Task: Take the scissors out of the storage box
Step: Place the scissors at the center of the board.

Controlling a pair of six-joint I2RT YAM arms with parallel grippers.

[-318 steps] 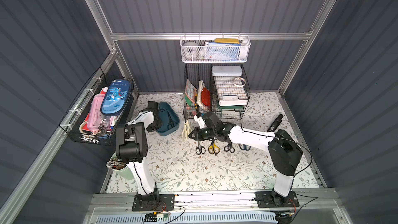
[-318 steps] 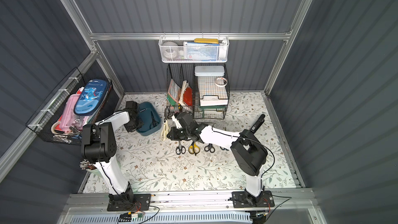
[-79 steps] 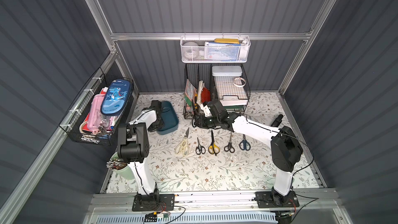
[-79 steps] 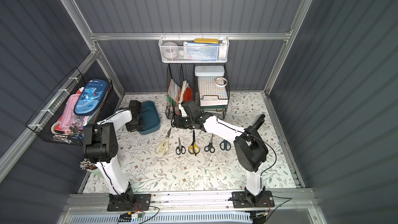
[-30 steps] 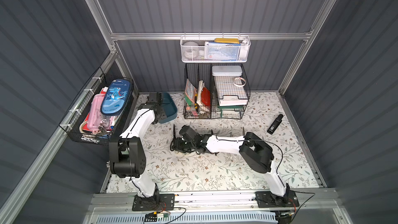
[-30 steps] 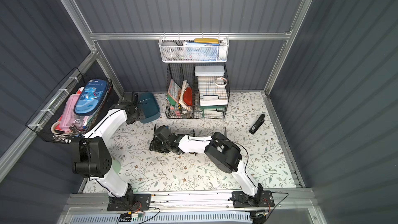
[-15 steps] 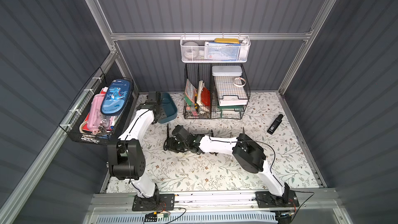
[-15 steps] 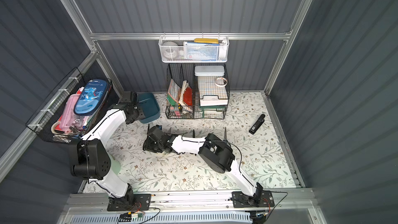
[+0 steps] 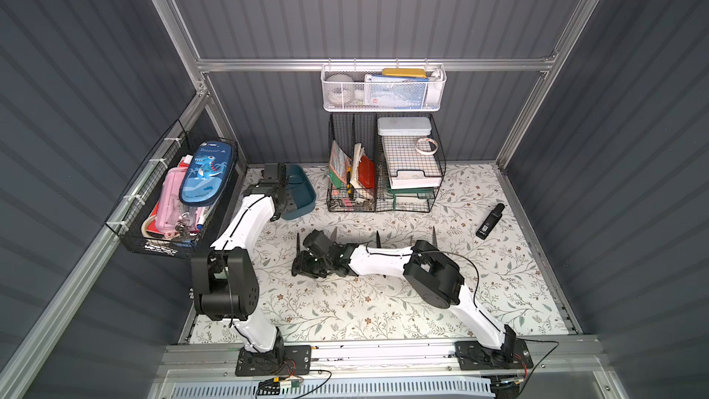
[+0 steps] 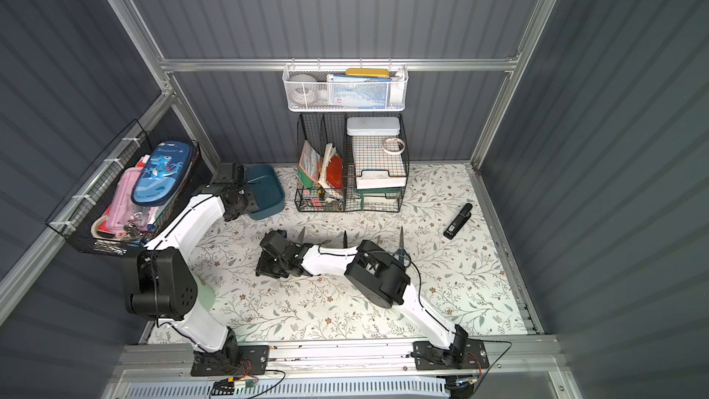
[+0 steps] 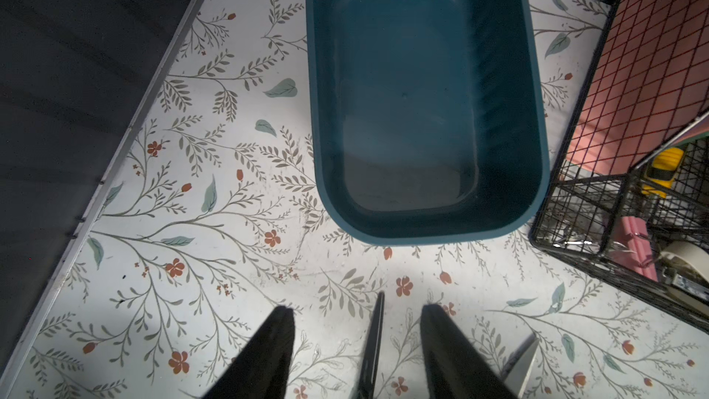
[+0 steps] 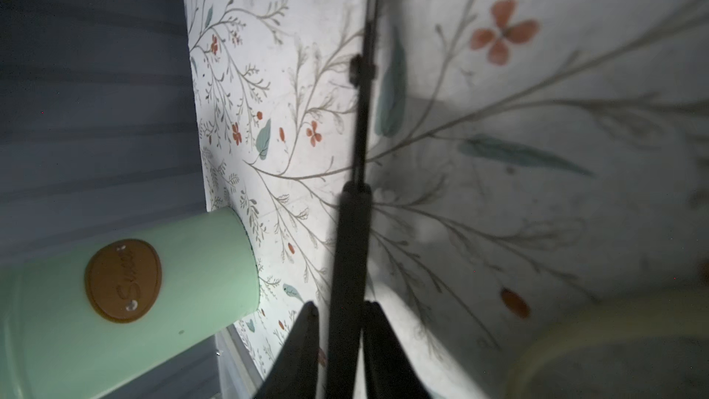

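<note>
Covering the floor, the mat (image 9: 345,308) carries the racks, the box and the scissors. Against the back wall stand the wire racks (image 9: 383,205), with the box (image 9: 310,195) just beside them, near the corner. The left gripper (image 11: 355,312) hangs by the box's near end, fingers well apart, holding nothing. The right gripper (image 12: 339,310) sits low at mid-mat, fingers narrow on either side of the handle of a black pair (image 12: 351,247) standing on edge; whether they clamp it I cannot tell. The scissors (image 10: 400,247) lie in a row on the mat, outside the box, mostly hidden by the right arm.
</note>
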